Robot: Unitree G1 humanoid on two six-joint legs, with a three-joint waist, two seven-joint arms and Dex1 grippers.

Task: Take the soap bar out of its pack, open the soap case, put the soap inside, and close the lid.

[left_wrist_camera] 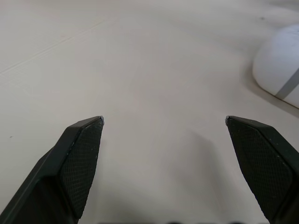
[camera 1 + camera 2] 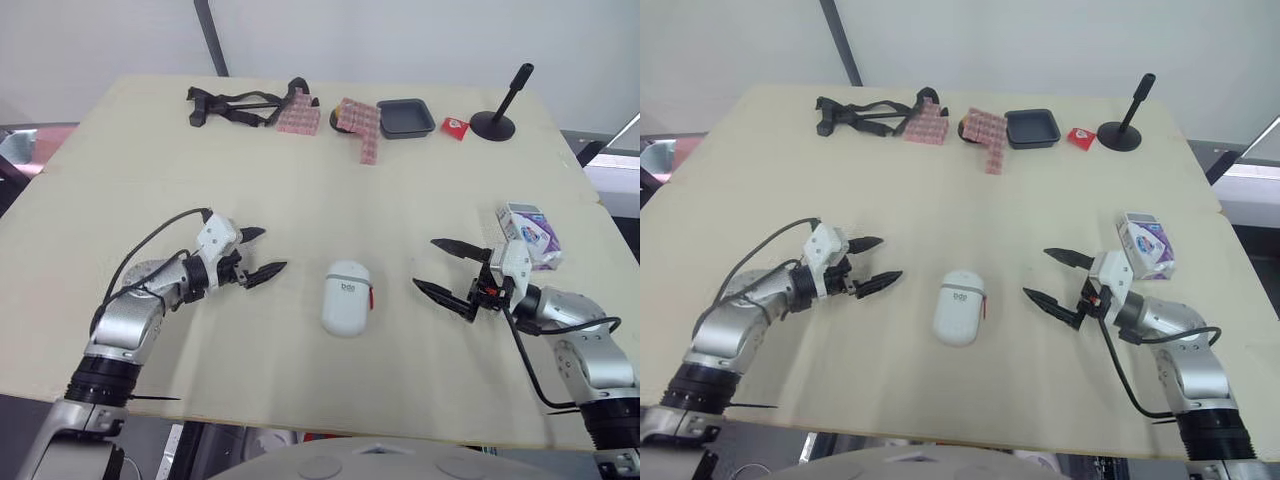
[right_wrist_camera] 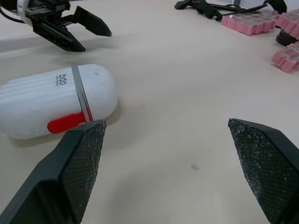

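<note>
A white soap case [image 2: 346, 297] with a red latch lies shut in the middle of the table, also seen in the right wrist view [image 3: 56, 100]. The soap pack [image 2: 529, 232], white and purple, sits at the right edge, just behind my right arm. My left gripper [image 2: 264, 252] stands open left of the case, a hand's width away, nothing between its fingers [image 1: 81, 158]. On the other side my right gripper [image 2: 437, 265] is open as well, pointing at the case with a gap between them.
Along the far edge lie a black strap tool [image 2: 235, 105], pink blister packs [image 2: 358, 122], a dark tray [image 2: 405, 117], a small red packet [image 2: 455, 127] and a black stand [image 2: 497, 112]. The table's front edge [image 2: 300, 425] is close to both arms.
</note>
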